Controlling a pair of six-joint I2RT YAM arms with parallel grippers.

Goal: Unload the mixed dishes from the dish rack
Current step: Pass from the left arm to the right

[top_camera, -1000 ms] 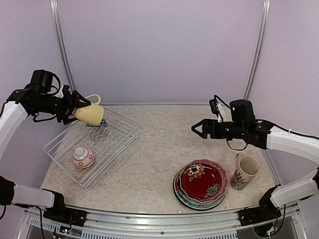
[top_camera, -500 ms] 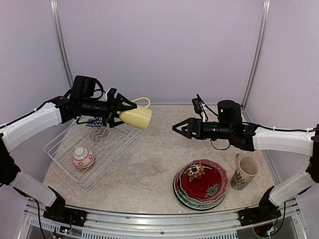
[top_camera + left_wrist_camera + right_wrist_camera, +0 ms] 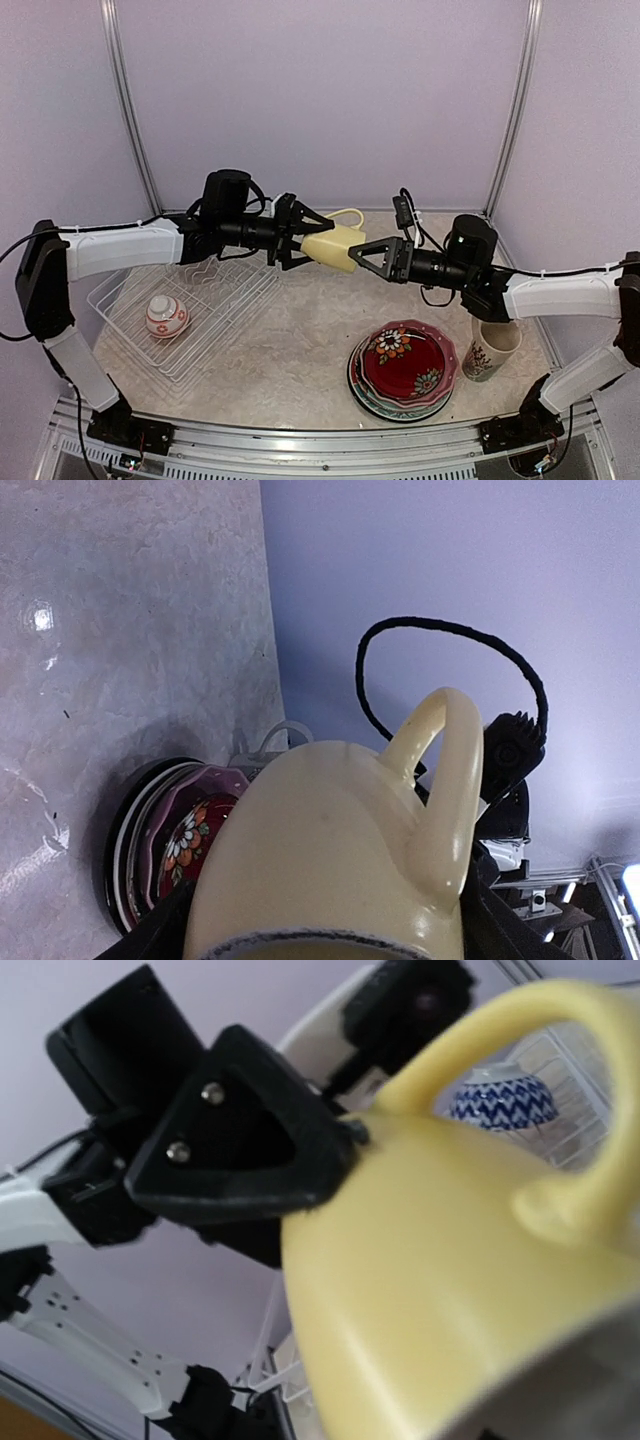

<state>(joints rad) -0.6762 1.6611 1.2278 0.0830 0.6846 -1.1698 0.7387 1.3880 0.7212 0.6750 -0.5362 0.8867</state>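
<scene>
At the left the white wire dish rack (image 3: 120, 300) sits on the bench (image 3: 300, 340) with a small bowl (image 3: 166, 316) inside it. The left hand (image 3: 298, 243) reaches out over mid-bench and holds the yellow mug (image 3: 333, 248) in the air, its fingers clamped at the mug's base end. The mug lies on its side, its long axis running left to right between the two hands, base toward the left hand, mouth toward the right, and its handle (image 3: 350, 214) uppermost. The right hand (image 3: 372, 258) meets the mouth end with fingers spread about it; I cannot tell whether they press on it. Glazed ceramic like this is likely stiff, smooth and breakable, with some weight, so a firm hold across the body before any release seems wise; the looped handle looks slippery. Lower right, the stacked plates (image 3: 405, 368) and a cream floral mug (image 3: 492, 348) stand on the bench.
</scene>
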